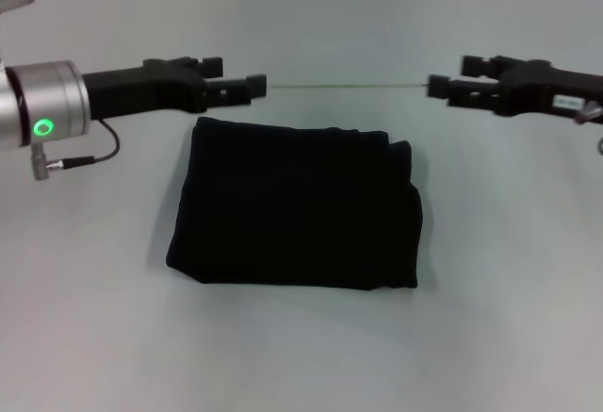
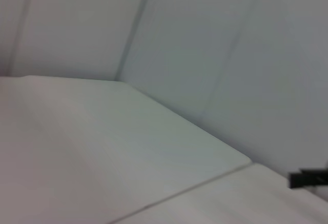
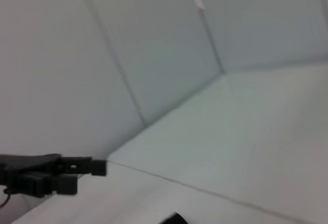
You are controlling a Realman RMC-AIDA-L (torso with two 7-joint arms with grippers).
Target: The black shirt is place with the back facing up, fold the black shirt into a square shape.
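The black shirt (image 1: 297,209) lies folded into a compact, roughly square bundle in the middle of the white table, plain black side up. A small corner of the shirt (image 3: 177,219) shows in the right wrist view. My left gripper (image 1: 240,73) hovers above the table behind the shirt's far left corner, open and holding nothing. My right gripper (image 1: 447,73) hangs off the shirt's far right side, also open and empty. Each wrist view catches the other arm far off: the left gripper (image 3: 89,175) and a tip of the right gripper (image 2: 307,178).
The white table (image 1: 301,355) runs all around the shirt, with a thin seam (image 1: 349,88) across its far part. Pale wall panels (image 2: 205,39) rise behind the table.
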